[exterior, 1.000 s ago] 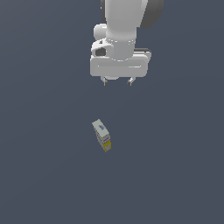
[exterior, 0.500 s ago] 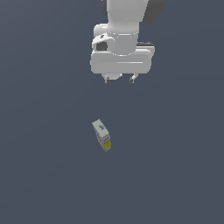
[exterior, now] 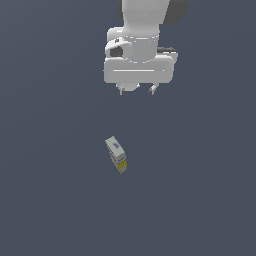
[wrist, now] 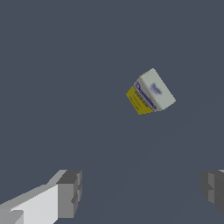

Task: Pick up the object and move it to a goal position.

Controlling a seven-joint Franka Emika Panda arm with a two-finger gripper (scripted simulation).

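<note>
The little box [exterior: 116, 154] is standing upright, turned at an angle, on the flat dark grey floor [exterior: 50, 200], a smooth white-grey block showing a bluish mark on its top face and a yellow end. The claw [exterior: 137, 90] is hanging well above it, fingers [wrist: 68, 194] spread wide, gripping nothing.

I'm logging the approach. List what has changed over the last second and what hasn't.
The end effector has shifted slightly toward the exterior view's right and upward in the picture, open and holding nothing. The small box stands where it was, untouched, same orientation.
</note>
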